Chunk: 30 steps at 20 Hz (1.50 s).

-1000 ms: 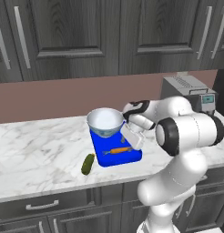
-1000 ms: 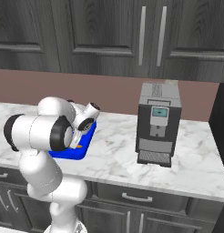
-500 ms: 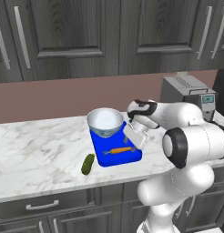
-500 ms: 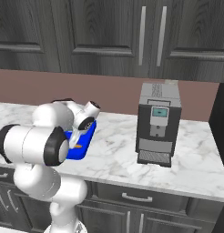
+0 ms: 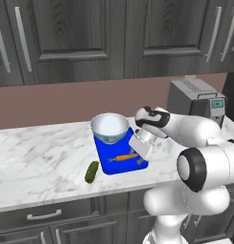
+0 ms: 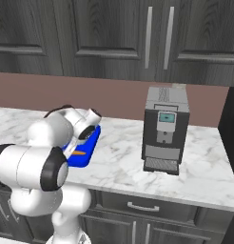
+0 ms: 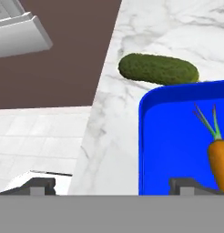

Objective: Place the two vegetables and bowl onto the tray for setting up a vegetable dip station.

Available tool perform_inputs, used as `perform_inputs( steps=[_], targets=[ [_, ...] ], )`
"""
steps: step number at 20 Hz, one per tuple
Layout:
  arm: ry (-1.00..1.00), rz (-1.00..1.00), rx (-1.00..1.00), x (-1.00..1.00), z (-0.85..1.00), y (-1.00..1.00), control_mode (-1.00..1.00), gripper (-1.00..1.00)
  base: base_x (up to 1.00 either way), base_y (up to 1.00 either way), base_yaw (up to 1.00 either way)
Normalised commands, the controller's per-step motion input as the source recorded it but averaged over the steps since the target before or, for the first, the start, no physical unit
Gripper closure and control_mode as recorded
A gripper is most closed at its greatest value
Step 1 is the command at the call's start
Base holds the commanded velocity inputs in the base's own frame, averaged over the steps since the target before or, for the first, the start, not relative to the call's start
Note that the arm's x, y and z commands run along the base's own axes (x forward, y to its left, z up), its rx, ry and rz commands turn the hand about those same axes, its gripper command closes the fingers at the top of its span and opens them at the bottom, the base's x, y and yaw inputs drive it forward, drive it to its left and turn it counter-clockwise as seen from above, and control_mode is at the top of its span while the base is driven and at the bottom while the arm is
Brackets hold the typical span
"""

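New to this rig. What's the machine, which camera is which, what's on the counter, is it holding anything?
It is a rendered kitchen with a white robot arm on a driving base. Two pictures come from cameras on the base, behind the arm to its left and right; the third looks along the gripper from the hand.

On the marble counter lies a blue tray. The bowl sits on the tray's far end and the carrot lies on its near part. The cucumber lies on the counter beside the tray, not on it. A coffee machine stands further along the counter.

The gripper hangs over the tray's near end by the carrot. In the hand view nothing sits between its fingertips, so it looks open and empty.
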Motion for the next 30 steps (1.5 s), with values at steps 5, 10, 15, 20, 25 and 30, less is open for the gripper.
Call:
perform_inputs(
  steps=[5,10,15,20,25,30],
  targets=[
    [-0.01,0.03,0.0,-0.31,0.13,0.33,-1.0,-1.0,0.0,0.0,0.0],
    [-0.02,0.11,0.0,-0.25,0.2,0.33,-1.0,-1.0,0.0,0.0,0.0],
    [-0.03,0.16,0.0,-0.19,0.19,0.38,-1.0,-1.0,0.0,0.0,0.0],
    [-0.11,0.18,0.0,-0.11,0.17,0.38,-1.0,-1.0,0.0,0.0,0.0],
    [-0.13,0.2,0.0,-0.05,0.16,0.39,-1.0,-1.0,0.0,0.0,0.0],
    [-0.18,0.24,0.0,0.0,0.12,0.31,-1.0,-1.0,0.0,0.0,0.0]
  ],
)
